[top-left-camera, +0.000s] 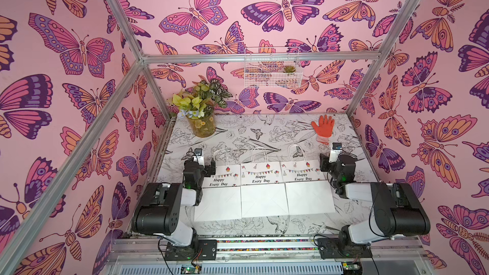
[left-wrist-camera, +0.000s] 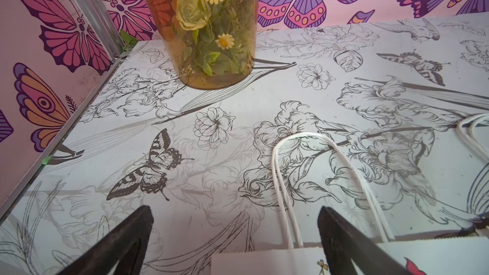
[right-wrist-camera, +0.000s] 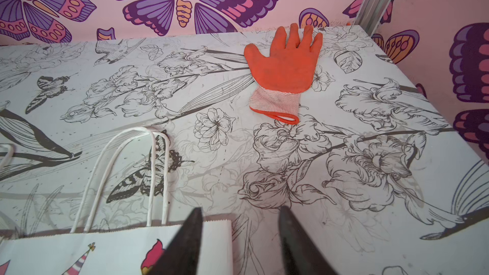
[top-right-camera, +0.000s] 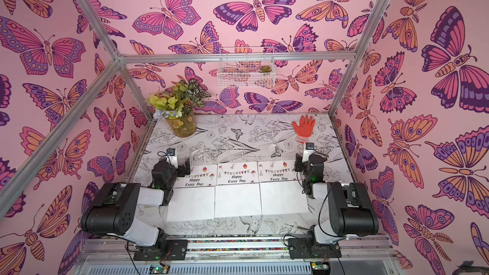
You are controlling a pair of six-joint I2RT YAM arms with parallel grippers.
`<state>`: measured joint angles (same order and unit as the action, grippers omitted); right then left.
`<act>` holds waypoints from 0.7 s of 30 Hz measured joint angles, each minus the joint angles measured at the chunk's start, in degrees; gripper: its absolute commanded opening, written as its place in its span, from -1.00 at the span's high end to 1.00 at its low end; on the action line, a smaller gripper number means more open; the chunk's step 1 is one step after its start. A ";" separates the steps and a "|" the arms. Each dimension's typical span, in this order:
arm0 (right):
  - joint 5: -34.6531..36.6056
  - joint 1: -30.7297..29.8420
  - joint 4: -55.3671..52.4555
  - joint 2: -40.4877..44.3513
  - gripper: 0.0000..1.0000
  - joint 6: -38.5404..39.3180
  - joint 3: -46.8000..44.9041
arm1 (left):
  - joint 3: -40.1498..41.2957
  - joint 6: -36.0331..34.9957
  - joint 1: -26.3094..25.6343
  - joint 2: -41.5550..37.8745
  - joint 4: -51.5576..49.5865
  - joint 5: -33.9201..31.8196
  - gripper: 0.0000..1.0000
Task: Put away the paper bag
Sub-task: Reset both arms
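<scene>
Three white paper bags printed "Happy Every Day" lie flat side by side in both top views: the left bag [top-left-camera: 219,197], the middle bag [top-left-camera: 262,191] and the right bag [top-left-camera: 304,191], with their rope handles pointing to the back wall. My left gripper [left-wrist-camera: 235,208] is open and low over the left bag's [left-wrist-camera: 264,260] top corner; one finger stands beside its handle [left-wrist-camera: 288,175]. My right gripper [right-wrist-camera: 240,208] has its jaws narrowed but apart, straddling the outer top corner of the right bag [right-wrist-camera: 105,250]; one finger covers the paper, the other is over the table.
A yellow glass vase of flowers [top-left-camera: 202,125] stands at the back left. An orange work glove [top-left-camera: 323,128] lies at the back right, just beyond the right arm. A white wire basket [top-left-camera: 272,75] with a small succulent hangs on the back wall.
</scene>
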<state>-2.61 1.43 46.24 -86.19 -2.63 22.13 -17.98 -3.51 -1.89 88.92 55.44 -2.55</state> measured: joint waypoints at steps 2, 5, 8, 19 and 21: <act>0.02 0.00 -0.13 0.00 -0.98 0.02 0.02 | 0.00 0.00 0.00 0.00 0.00 0.00 -1.00; 0.02 0.00 -0.17 0.00 -0.98 0.04 0.02 | 0.00 0.00 0.00 0.00 -0.02 0.00 -1.00; 0.02 0.00 -0.17 0.00 -0.98 0.07 0.02 | 0.00 0.02 0.00 0.00 -0.02 0.00 -1.00; 0.02 -0.02 -0.20 0.00 -0.98 0.09 0.02 | 0.00 0.13 0.00 0.00 -0.02 0.00 -1.00; 0.02 -0.02 -0.22 0.00 -0.98 0.09 0.02 | 0.00 0.13 0.00 0.00 -0.02 0.00 -1.00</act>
<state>-2.59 1.41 46.02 -86.19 -2.55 22.15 -17.98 -3.38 -1.89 88.92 55.42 -2.55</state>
